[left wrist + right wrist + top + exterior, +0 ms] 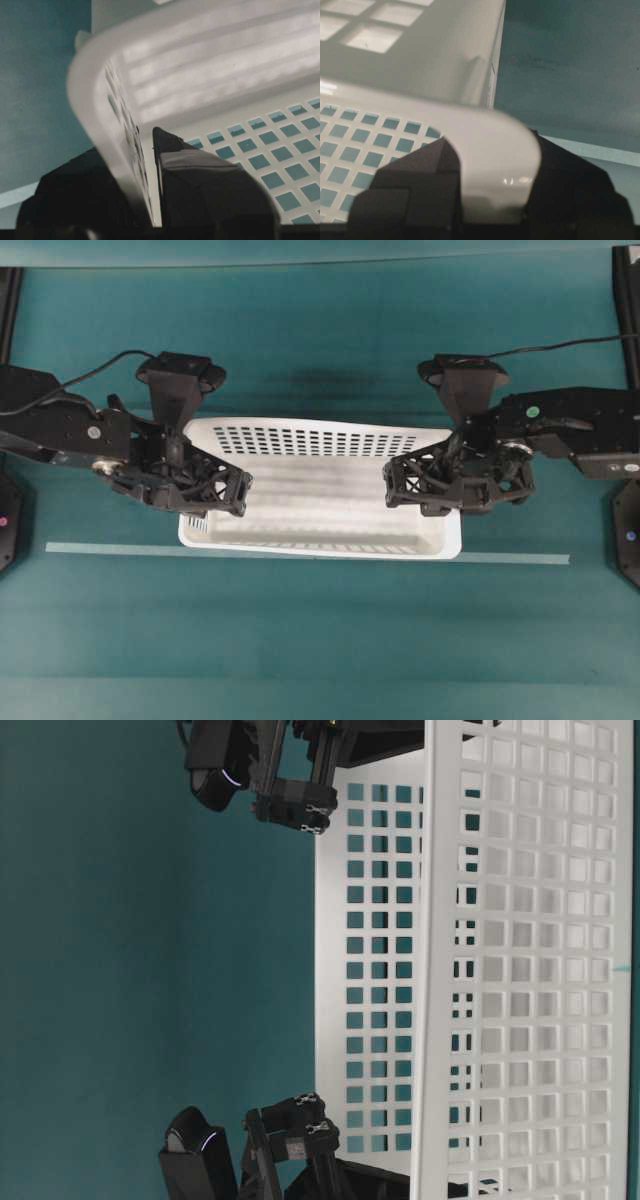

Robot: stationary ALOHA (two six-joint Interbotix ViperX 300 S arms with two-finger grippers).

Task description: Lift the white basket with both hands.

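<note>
Both grippers are pinching the white basket (320,490) for me: left gripper (150,200) straddles its left end wall, right gripper (490,210) its right rim, above the tabletop's (320,640) middle.

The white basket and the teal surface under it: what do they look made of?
The white basket looks like moulded plastic, smooth and slightly glossy: a rolled rim with a highlight and regular punched holes. The teal surface is matte, perhaps a mat or cloth; with no visible weave, that stays open.
</note>
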